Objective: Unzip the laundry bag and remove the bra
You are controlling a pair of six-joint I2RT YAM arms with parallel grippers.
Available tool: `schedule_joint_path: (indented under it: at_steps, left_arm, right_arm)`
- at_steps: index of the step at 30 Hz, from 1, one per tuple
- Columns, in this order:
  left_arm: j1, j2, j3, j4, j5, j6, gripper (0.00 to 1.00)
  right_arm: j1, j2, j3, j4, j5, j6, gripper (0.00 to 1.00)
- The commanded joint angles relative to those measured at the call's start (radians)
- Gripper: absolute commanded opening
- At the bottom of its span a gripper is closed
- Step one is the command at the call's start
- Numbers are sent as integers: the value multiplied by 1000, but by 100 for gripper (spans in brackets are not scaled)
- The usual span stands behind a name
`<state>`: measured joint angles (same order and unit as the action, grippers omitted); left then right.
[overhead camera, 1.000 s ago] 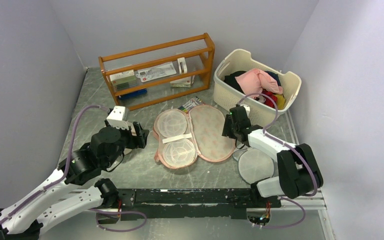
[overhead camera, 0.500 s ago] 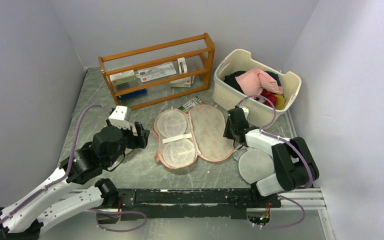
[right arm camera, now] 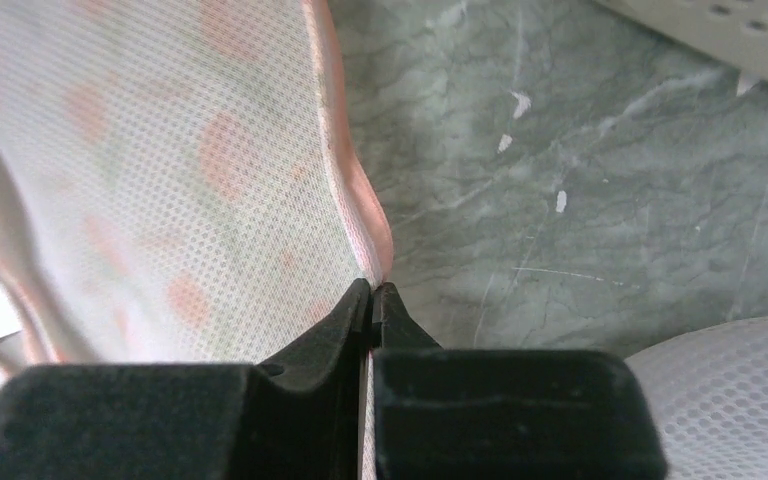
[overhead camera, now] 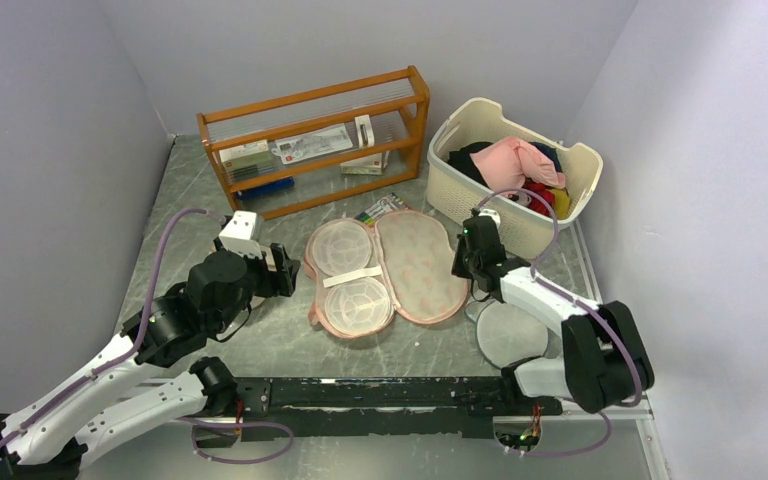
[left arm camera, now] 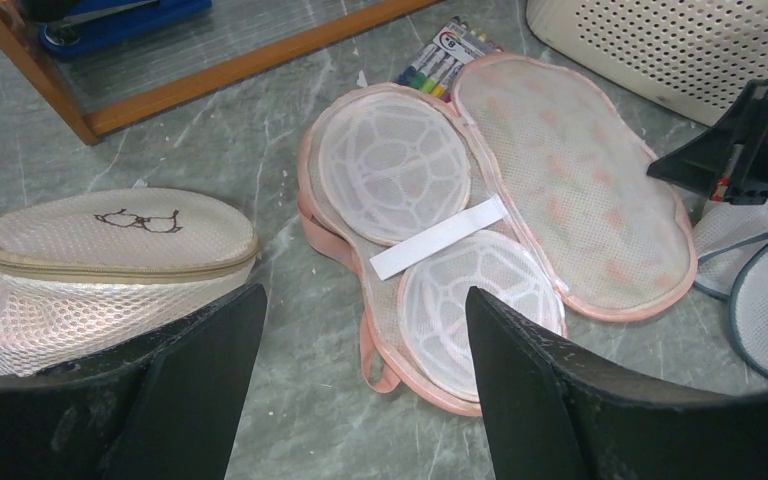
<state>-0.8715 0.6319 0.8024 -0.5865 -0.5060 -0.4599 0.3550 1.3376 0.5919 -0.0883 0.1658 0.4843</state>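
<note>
L gripper (overhead camera: 282, 270) gapes wide w/ nothing in it, high over the table, left of the laundry bag (overhead camera: 420, 262); the beige specs pouch (left arm camera: 110, 240) sits just beside its left finger. I see the bag unzipped and spread flat mid-table, two white mesh discs (left arm camera: 392, 165) w/ a white strap in its left half (flower print shows faintly through the right half's lining). R gripper (right arm camera: 372, 290) is closed tight, tips pinching the bag's pink right-hand rim. Far right, the bra (overhead camera: 515, 160) lies in the white basket (left arm camera: 660, 40) atop dark and red clothes
</note>
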Motion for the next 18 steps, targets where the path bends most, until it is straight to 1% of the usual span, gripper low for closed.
schedule_joint_path:
  at_steps: [1, 8, 13, 18]
  left_arm:
    - [11, 0, -4, 37, 20, 12, 84]
    - [11, -1, -6, 39, 24, 13, 84]
    - [14, 1, -5, 39, 29, 13, 84]
    - [14, -5, -6, 39, 27, 12, 84]
  right_arm:
    - [4, -87, 16, -16, -39, -46, 0]
    - [4, -198, 38, -36, -101, -54, 0]
    - [4, -256, 66, -80, -78, -72, 0]
    - [4, -300, 135, -157, -26, -119, 0]
